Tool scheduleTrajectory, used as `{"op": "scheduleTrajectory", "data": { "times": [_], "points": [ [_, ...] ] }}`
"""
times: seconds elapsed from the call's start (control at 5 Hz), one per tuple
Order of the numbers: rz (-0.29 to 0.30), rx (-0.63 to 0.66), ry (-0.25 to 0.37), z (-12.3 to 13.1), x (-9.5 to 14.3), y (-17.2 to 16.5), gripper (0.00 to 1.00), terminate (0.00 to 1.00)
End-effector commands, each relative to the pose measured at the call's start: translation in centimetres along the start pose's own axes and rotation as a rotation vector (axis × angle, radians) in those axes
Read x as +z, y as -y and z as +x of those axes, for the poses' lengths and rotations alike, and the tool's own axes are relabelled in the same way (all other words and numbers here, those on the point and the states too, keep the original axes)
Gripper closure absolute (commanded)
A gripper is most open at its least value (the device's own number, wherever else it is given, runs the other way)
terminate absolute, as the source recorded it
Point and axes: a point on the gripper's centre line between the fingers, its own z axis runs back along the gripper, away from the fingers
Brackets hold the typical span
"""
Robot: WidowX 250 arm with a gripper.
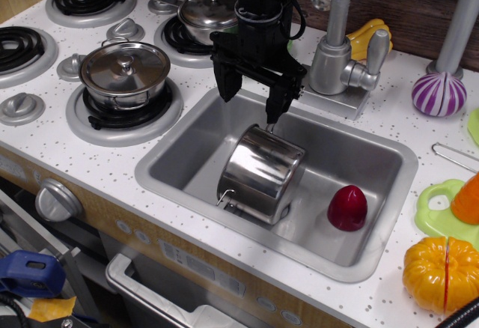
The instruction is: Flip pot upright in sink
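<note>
Pot (pixel 260 172) tilted, red toy (pixel 347 208) nearby

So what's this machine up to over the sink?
A robot arm's gripper hangs over the sink of a toy kitchen, its jaws spread open and holding nothing. Right below it a shiny pot lies tipped over in the basin, not yet stood upright; one finger tip is close to the pot's upper edge, though I can't tell if it touches. A red toy sits apart from the pot in the sink. Two lidded pots stay on the stove burners.
</note>
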Motion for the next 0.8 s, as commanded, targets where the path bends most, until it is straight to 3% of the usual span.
{"op": "scheduleTrajectory", "data": {
  "times": [0.0,0.2,0.4,0.6],
  "points": [
    [0.000,0.000,0.000,0.0,0.0,0.0,0.00,0.00],
    [-0.085,0.042,0.033,0.4,-0.4,-0.5,0.00,0.00],
    [-0.136,0.058,0.037,0.5,-0.9,-0.9,0.00,0.00],
    [-0.236,0.087,0.019,0.5,-0.9,-1.1,0.00,0.00]
  ]
}}
